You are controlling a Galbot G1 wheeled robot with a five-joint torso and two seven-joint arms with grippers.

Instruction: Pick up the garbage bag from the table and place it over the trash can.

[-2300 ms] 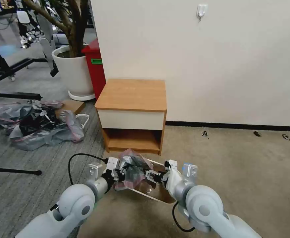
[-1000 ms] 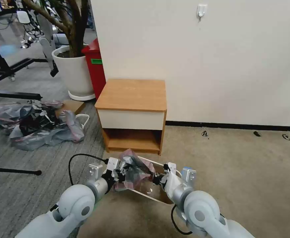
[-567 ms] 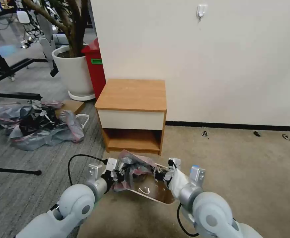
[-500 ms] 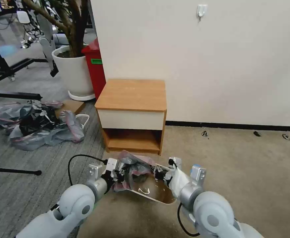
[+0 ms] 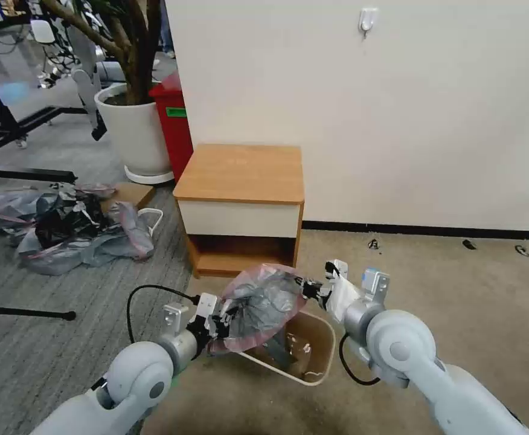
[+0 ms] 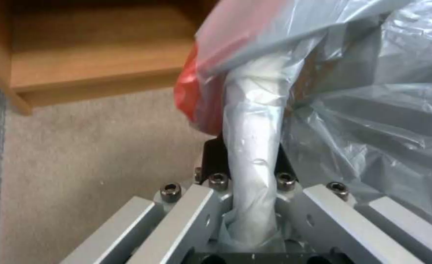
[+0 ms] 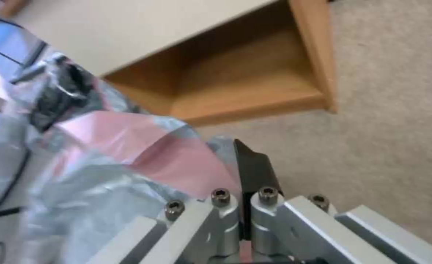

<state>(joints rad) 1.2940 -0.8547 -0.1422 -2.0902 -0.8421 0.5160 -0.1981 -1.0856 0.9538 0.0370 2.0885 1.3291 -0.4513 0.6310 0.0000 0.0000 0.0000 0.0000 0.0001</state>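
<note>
The garbage bag (image 5: 263, 305), grey with a pink band, hangs stretched between my two grippers above the far-left part of the trash can (image 5: 327, 356). The cream can stands on the carpet in front of the table (image 5: 240, 172), its opening partly covered by the bag. My left gripper (image 5: 221, 322) is shut on the bag's left edge; in the left wrist view a twisted strip of the bag (image 6: 255, 121) runs out of the gripper (image 6: 249, 161). My right gripper (image 5: 311, 289) is shut on the pink band (image 7: 177, 157), with the gripper (image 7: 243, 167) facing the table's open shelf (image 7: 240, 84).
A heap of grey and black bags (image 5: 65, 229) lies on the floor at left. A white plant pot (image 5: 134, 130) and a red bin (image 5: 174, 121) stand behind the table beside the wall. A black pole (image 5: 23, 312) lies on the floor near my left arm. Open carpet extends to the right.
My right gripper has risen and pulled away to the right and farther off, stretching the bag wide. The left gripper has stayed almost in place. More of the can's opening now shows.
</note>
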